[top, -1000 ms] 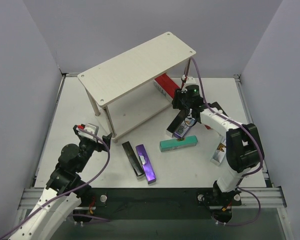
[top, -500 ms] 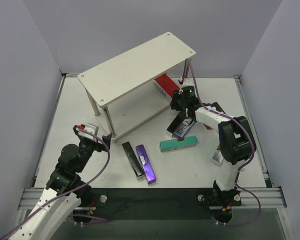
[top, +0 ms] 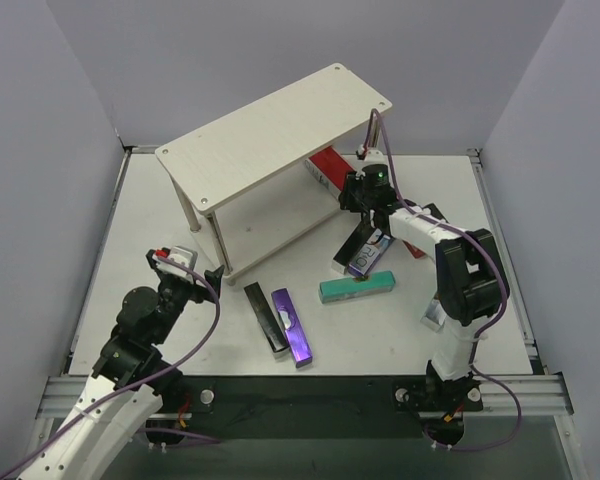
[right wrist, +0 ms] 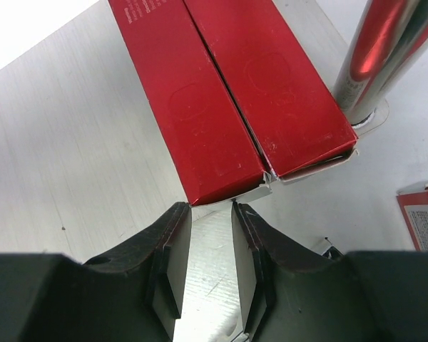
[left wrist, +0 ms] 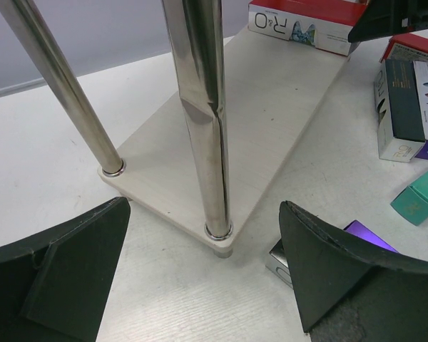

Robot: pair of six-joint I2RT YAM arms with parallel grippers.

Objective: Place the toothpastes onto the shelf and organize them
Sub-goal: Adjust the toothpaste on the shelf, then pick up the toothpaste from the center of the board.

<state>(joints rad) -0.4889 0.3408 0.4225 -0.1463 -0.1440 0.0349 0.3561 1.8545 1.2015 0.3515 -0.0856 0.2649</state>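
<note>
Our right hand [right wrist: 210, 214] is closed on nothing at the ends of two red toothpastes [right wrist: 200, 121] on the lower board of the shelf [right wrist: 71, 157]; an off-centre nudge could skew them against the leg [right wrist: 385, 57]; our left hand [left wrist: 203, 263] hangs open.

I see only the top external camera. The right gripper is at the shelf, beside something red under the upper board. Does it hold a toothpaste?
Observer: No. The right wrist view shows the right gripper shut and empty, just before the end of the left red carton.
Operator: How many red cartons are there?
Observer: Three: that one and the right red carton lie side by side on the lower board, long sides touching, and another lies on the table.
Operator: Is the left gripper open?
Observer: Yes, the left gripper is wide open and empty, facing a metal leg.
</note>
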